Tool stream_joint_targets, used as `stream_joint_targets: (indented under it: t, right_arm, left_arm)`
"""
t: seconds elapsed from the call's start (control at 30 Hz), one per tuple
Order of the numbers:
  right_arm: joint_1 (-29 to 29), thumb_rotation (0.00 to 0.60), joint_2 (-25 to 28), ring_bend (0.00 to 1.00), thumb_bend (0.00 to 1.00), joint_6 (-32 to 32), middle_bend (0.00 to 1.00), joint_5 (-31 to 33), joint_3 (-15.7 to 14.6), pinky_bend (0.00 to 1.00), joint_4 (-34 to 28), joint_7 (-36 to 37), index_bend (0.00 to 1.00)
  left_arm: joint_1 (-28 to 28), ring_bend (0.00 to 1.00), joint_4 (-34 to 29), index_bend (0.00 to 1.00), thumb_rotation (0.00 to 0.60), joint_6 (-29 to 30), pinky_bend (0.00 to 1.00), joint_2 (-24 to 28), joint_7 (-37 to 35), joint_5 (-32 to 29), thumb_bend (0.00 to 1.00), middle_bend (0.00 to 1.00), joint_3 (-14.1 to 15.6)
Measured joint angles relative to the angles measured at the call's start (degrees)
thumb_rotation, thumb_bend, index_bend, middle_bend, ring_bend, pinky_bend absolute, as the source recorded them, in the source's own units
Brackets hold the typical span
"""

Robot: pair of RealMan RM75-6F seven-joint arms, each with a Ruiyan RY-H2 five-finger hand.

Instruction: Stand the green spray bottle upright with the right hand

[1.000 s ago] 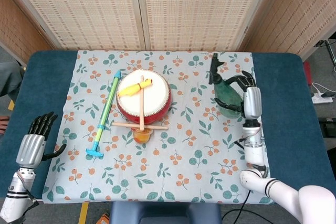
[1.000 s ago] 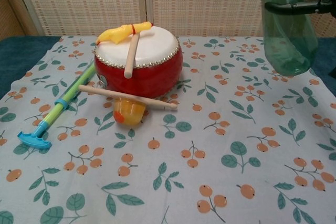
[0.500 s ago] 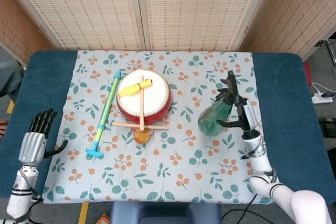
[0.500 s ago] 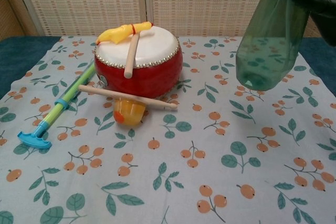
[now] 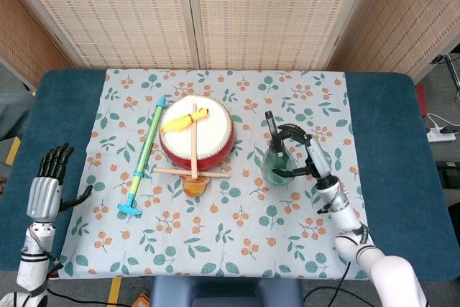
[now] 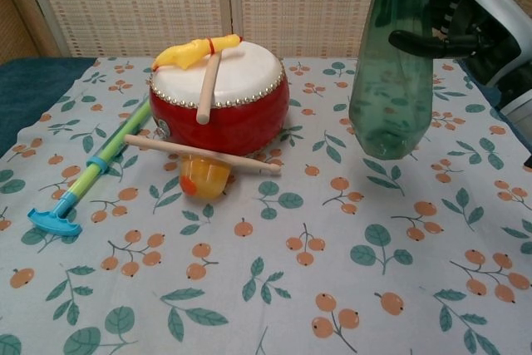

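Observation:
The green spray bottle (image 5: 276, 162) (image 6: 393, 64) is translucent with a dark nozzle on top. It hangs nearly upright, its base a little above the flowered cloth (image 5: 215, 242), right of the red drum. My right hand (image 5: 305, 156) (image 6: 462, 22) grips it from the right side, fingers wrapped around the body. My left hand (image 5: 47, 183) hovers with fingers spread and nothing in it, over the blue table at the far left, seen only in the head view.
A red drum (image 5: 196, 131) (image 6: 219, 97) with a white skin carries a yellow toy and one wooden stick. An orange cup (image 6: 204, 175) sits in front of it. A green and blue stick toy (image 5: 143, 155) lies left of the drum.
My right hand has carried the bottle leftward from the cloth's right edge toward the middle, swinging it from a tilt to nearly upright. The left hand barely moved.

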Motion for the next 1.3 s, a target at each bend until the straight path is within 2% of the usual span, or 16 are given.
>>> stream_joint_targets:
  t: [0.47,0.67,0.87,1.3]
  right_arm:
    - [2.9,0.6,-2.7,0.38,0.03,-4.6,0.65,0.1,-2.8,0.26,6.6,3.9,0.82]
    - [3.9,0.6,-3.6,0.38,0.03,-7.0,0.65,-0.3,-4.4,0.26,8.5,5.0,0.82]
    - [3.7,0.6,-4.6,0.38,0.03,-9.1,0.65,-1.3,-6.8,0.26,10.2,5.9,0.82]
    - [3.5,0.6,-5.2,0.38,0.03,-10.1,0.65,-1.4,-8.4,0.26,11.3,7.0,0.82]
  left_arm:
    - [-1.5,0.0,9.1,0.0,0.6,0.9,0.01,-5.8,-4.8,-1.6,0.22,0.0,-1.4]
    - [-2.2,0.0,12.7,0.0,0.6,-1.2,0.01,-7.8,-4.9,-2.6,0.22,0.0,-1.5]
    - [-2.8,0.0,14.8,0.0,0.6,-1.7,0.01,-9.3,-5.3,-3.0,0.22,0.0,-1.4]
    - [-3.4,0.0,18.9,0.0,0.6,-0.8,0.01,-12.1,-8.0,-3.5,0.22,0.0,-1.5]
